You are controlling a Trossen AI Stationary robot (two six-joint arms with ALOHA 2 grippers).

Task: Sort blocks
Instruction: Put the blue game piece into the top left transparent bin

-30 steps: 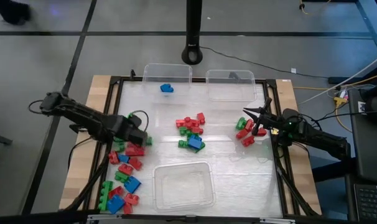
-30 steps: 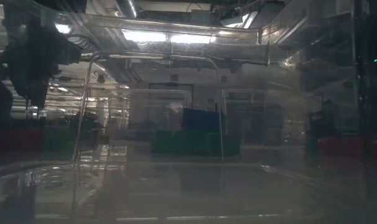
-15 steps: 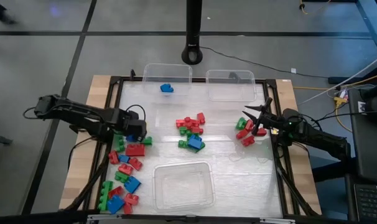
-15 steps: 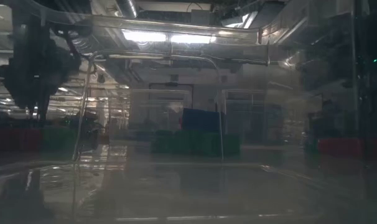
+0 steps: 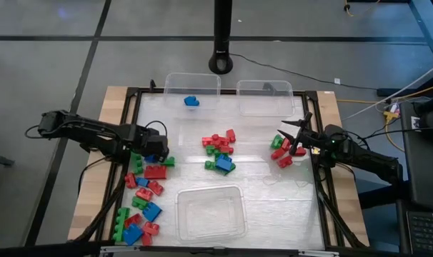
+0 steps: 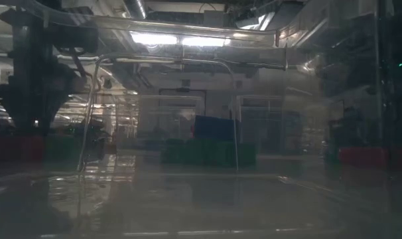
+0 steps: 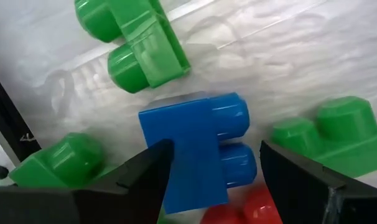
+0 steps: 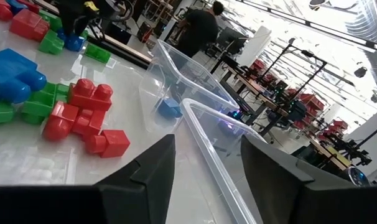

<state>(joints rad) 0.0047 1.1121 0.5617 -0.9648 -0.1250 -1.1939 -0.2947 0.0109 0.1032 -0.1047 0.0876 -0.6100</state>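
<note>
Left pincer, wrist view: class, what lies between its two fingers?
A blue block sits between the open left pincer fingers, on the table, with green blocks around it; this shows in the left wrist view.

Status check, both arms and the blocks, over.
Left gripper open, straddling a blue block in the left pile. Right gripper open, waiting by the right-hand blocks. Green blocks crowd the blue one.

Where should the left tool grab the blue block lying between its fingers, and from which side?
Grip the blue block across its flat body rather than the two rounded studs, coming straight down as the left tool is already posed. The fingers stand open on either side of it, and the body's straight sides offer better purchase. Green blocks lie close, so descend squarely.
</note>
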